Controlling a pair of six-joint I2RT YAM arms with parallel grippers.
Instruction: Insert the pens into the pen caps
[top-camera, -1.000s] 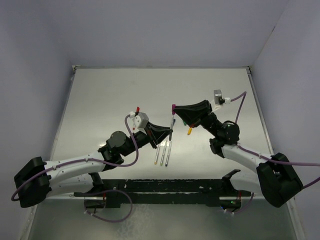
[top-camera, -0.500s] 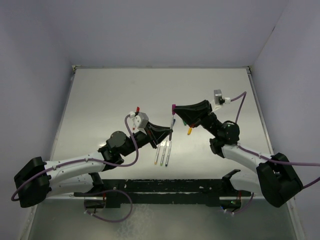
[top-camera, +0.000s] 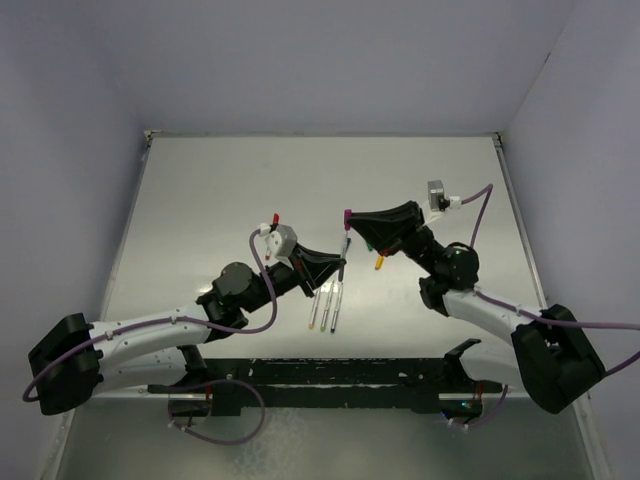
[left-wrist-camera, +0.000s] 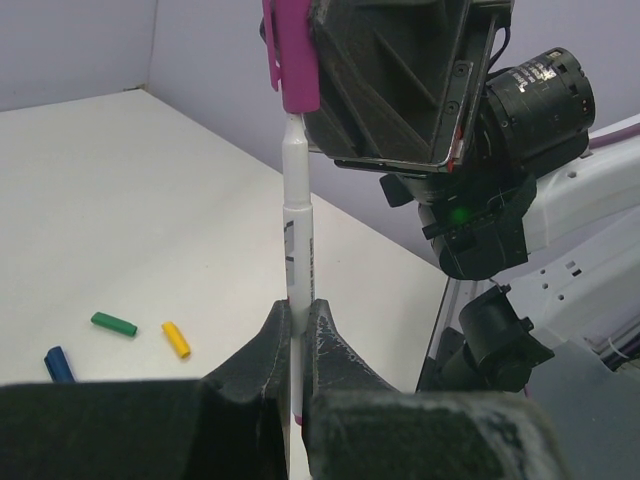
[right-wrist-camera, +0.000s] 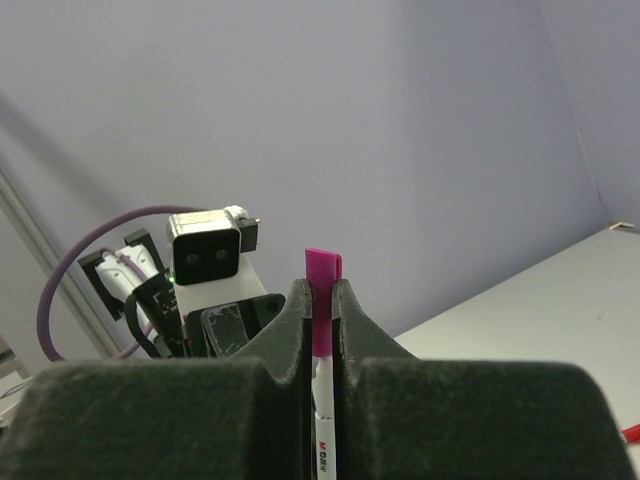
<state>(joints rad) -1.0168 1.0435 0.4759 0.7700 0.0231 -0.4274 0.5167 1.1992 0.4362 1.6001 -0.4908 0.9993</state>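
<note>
Purple cap (left-wrist-camera: 292, 60), pinched by the right gripper (right-wrist-camera: 321, 300), meets the pen (left-wrist-camera: 298, 230) clamped in the left gripper (left-wrist-camera: 298, 328), at the pen's twelve o'clock. Capping seems half done. Next, push them straight together until seated.

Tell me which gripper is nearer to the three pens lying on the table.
Left. The left gripper, gripping the held pen low down, is just past the far ends of the three pens. The right gripper, pinching the purple cap, is farther back and higher.
</note>
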